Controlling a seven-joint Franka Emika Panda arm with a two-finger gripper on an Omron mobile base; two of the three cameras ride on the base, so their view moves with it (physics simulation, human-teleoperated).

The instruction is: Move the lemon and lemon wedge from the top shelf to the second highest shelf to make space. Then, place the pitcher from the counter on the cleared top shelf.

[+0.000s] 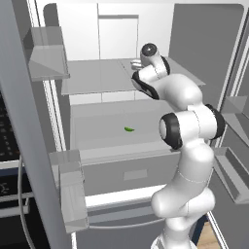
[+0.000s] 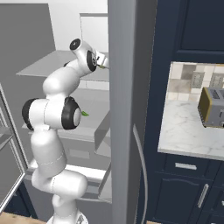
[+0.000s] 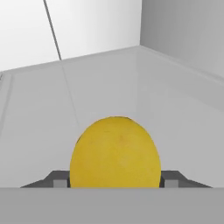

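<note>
Gripper [image 3: 115, 183] w/ a dark fingertip [image 3: 57, 180] on each side of the yellow lemon [image 3: 115, 153]; can't tell if jaws are clamped on it. Lemon sits on the grey fridge shelf [image 3: 144, 96], near the back right corner. Small green item [image 1: 129, 129] lies on a lower shelf [image 1: 102, 127].

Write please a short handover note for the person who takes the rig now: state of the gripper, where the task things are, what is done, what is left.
Gripper: one of the fingers sits on each side of the lemon; whether they already grip it cannot be told.
Lemon: on the fridge shelf where the arm reaches, between the fingers.
Small green item: on the shelf below.
Toaster: on the counter right of the fridge.
Done: the hand is at the lemon.
Left: move the lemon down, then the pitcher to the top shelf.
</note>
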